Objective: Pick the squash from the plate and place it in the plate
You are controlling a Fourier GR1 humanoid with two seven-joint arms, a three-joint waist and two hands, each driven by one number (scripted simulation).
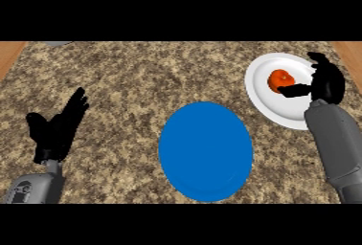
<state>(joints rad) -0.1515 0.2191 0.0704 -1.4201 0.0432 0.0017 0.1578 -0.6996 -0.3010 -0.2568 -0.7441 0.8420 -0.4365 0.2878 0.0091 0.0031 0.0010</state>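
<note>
Right now the squash point(279, 79) is orange and small, and it lies on the white plate point(272, 107), up near 2 o'clock on the counter point(141, 76). It sits in the upper half of that plate, a bit toward the plate's 11 o'clock side. The right hand point(324, 81) is over the right part of the white plate. Its thumb pokes out to the left and touches the squash low on its right side, while its fingers point up toward 12 o'clock and look mostly straight, so the hand has not closed around the squash. The grey right forearm point(338, 143) runs down toward 5 o'clock. The blue plate point(206, 151) lies in the middle of the counter, a little low, toward 6 o'clock, and it has nothing on it. It is near the white plate but not touching it. Far over at 8 o'clock the left hand point(58, 129) rests open, with its fingers up and holding nothing.
</note>
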